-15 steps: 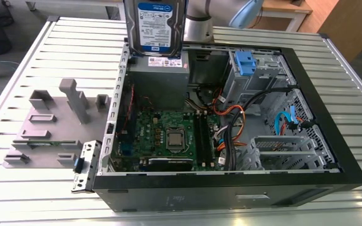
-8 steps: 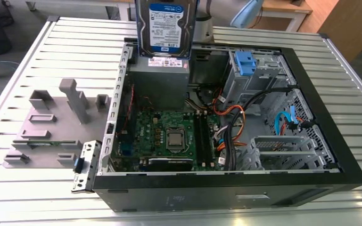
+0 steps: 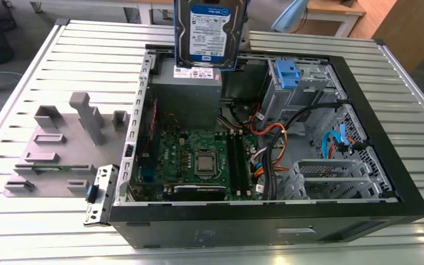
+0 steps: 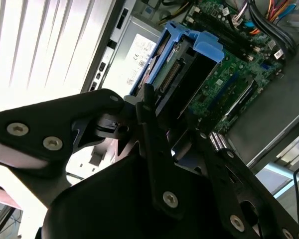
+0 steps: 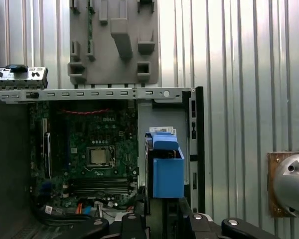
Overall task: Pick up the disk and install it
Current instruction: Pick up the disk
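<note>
One disk (image 3: 210, 33) aloft, gripper (image 5: 162, 219) clamped on it, above power supply (image 3: 188, 83) at far end of case (image 3: 271, 229). Advice: keep disk square to case, move slowly; mind cables (image 3: 271, 132), case rim.

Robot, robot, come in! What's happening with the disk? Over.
Gripper shut on the disk. Disk upright, in the air above the open computer case. Grey power box beneath it.

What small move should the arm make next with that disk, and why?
Probably shift it toward the exterior view's right: the gripper holds the disk up above the power supply, while the drive cage, likely its slot, sits to that side.
</note>
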